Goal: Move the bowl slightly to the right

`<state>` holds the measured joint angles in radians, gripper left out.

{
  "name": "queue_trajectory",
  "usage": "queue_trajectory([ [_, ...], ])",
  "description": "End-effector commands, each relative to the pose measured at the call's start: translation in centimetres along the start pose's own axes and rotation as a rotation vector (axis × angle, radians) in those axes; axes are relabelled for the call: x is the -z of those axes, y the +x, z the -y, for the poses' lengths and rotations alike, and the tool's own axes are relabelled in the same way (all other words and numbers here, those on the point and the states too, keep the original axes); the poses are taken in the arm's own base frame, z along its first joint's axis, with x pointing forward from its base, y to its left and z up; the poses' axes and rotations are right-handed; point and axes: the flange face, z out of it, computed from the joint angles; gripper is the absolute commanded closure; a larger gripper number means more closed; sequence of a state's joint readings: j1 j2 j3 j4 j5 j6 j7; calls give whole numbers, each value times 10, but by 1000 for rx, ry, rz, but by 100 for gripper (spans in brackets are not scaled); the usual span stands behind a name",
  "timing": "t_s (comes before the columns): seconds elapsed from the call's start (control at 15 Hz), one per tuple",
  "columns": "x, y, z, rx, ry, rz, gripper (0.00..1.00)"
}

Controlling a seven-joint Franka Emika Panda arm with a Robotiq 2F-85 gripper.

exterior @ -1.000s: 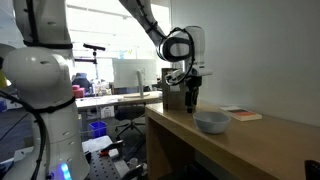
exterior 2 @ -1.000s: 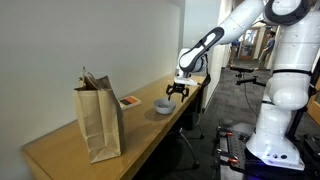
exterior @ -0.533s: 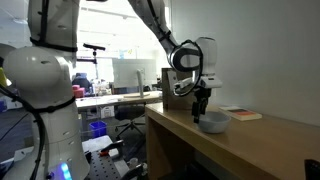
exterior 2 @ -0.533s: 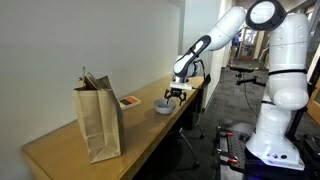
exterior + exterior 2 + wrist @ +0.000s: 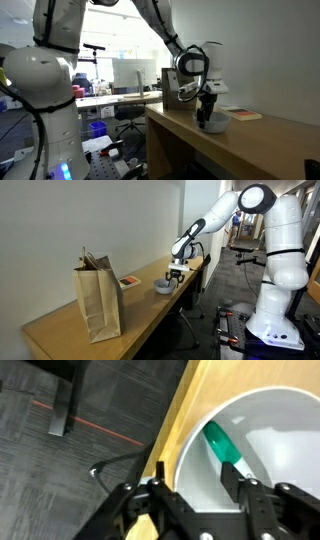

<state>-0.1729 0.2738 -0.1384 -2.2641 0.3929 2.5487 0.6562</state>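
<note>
The small pale grey-white bowl (image 5: 217, 123) sits on the wooden table near its front edge; it also shows in an exterior view (image 5: 161, 285). In the wrist view the bowl (image 5: 275, 430) holds a green, white-tipped object (image 5: 224, 446). My gripper (image 5: 206, 118) is down at the bowl's near rim. In the wrist view the gripper (image 5: 195, 480) is open, with one finger outside the rim over the table edge and the other finger inside the bowl. The jaws are not closed on the rim.
A brown paper bag (image 5: 98, 298) stands further along the table (image 5: 60, 335). A flat pinkish book-like object (image 5: 243, 115) lies behind the bowl, by the wall. The table edge (image 5: 185, 410) drops to dark carpet floor (image 5: 90, 410) beside the bowl.
My gripper has moved along the table to the bowl and come down over its near rim. The bowl has not visibly moved.
</note>
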Motion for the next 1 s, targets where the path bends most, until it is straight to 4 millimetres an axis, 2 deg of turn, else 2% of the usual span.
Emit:
queue_trajectory([
  [0.0,-3,1,5,-15,4,-9,69],
  [0.27,-2,-3,7,4,-5,-33,97],
  [0.33,0,-3,8,10,-12,-47,100],
  [0.67,20,9,12,56,-6,-91,99],
  [0.93,40,39,8,31,27,-127,99],
])
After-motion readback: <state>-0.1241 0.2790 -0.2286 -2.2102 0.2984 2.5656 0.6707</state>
